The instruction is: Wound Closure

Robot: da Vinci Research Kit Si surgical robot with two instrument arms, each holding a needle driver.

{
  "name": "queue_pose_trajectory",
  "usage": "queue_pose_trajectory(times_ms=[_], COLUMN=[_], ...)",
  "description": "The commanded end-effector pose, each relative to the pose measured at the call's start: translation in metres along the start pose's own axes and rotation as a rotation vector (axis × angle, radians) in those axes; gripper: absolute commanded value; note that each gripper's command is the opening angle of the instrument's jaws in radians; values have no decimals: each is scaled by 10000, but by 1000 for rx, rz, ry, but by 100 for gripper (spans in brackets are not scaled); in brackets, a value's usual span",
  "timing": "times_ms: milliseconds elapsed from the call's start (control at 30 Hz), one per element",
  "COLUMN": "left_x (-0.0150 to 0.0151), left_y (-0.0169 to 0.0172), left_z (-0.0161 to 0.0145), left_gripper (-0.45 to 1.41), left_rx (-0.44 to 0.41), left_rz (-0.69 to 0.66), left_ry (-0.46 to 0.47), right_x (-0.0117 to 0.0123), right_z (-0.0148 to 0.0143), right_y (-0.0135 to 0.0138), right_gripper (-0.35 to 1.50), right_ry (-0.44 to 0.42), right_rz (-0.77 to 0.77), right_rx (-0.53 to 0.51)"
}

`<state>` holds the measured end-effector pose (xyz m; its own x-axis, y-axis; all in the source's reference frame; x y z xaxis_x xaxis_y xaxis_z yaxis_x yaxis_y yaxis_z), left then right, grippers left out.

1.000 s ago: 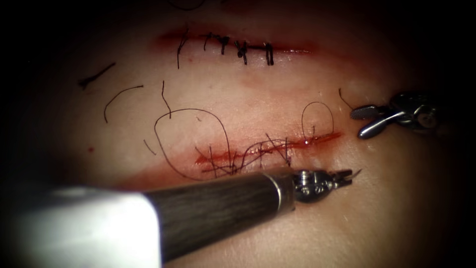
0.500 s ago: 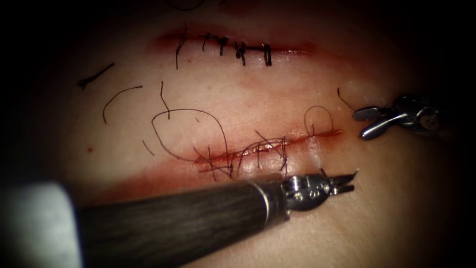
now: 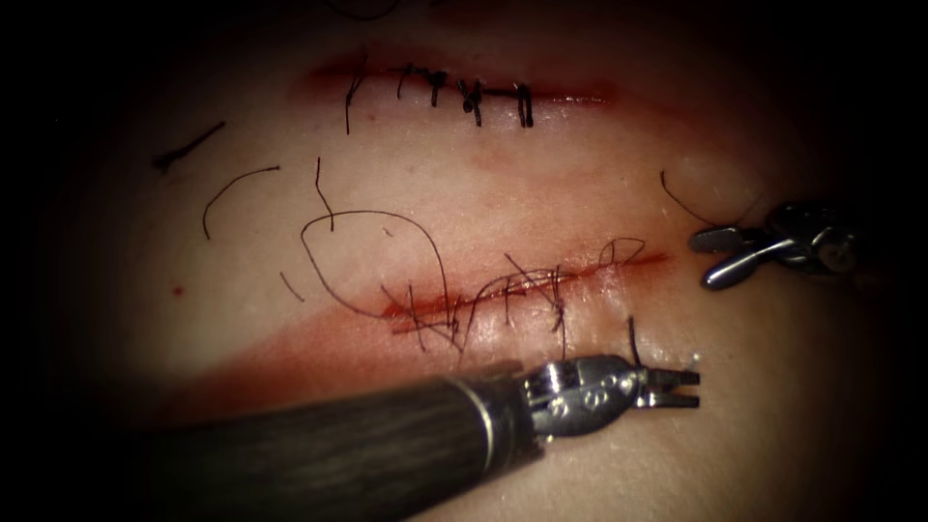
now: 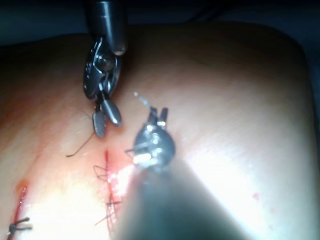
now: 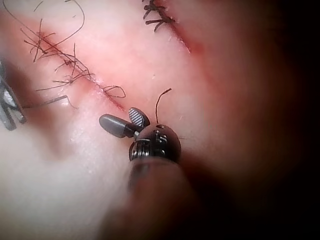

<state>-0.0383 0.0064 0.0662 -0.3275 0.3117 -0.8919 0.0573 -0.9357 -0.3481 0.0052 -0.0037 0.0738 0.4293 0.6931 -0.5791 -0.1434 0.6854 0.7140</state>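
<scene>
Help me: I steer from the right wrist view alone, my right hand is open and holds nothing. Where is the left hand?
Observer: In the endoscope view the left hand lies on the tissue just below the right end of the cut. A dark thread rises from beside it toward the cut.
Operator: Does it hold the needle?
Observer: The left wrist view shows a thin pale sliver past its tips. I cannot tell whether that is the needle.

Bare tissue (image 3: 773,406) lies open right of the cut (image 3: 522,290) between left tool (image 3: 677,390) and right tool (image 3: 720,256), which are apart. Thread (image 3: 367,261) loops and stitches crowd the cut; cut ends (image 3: 237,188) litter its upper left.
</scene>
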Motion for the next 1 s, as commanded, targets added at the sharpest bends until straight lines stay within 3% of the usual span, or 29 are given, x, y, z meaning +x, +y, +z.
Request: queue_pose_trajectory(times_ms=[33,67,100,367,433,733,867,1000], left_x=[12,12,32,56,60,118,121,92], left_y=[2,2,5,-10,-12,-47,-61,-67], left_z=[1,1,-10,-38,-41,-114,-149,-162], left_gripper=[-45,-45,-45,-45,-45,-45,-45,-45], left_rx=[24,24,77,227,238,344,372,376], left_rz=[43,43,128,354,366,407,410,416], left_ry=[10,10,-10,-46,-42,51,70,55], right_x=[-8,-8,-10,-17,-18,-29,-23,-1], right_z=[9,9,10,13,14,20,29,45], right_y=[-1,-1,-2,-13,-14,-27,-49,-75], right_gripper=[130,130,130,130,130,130,130,130], right_ry=[1,1,1,12,12,15,29,20], right_rz=[-1,-1,-3,-6,-7,-16,-54,-145], right_rx=[2,2,2,-2,-3,-11,-28,-126])
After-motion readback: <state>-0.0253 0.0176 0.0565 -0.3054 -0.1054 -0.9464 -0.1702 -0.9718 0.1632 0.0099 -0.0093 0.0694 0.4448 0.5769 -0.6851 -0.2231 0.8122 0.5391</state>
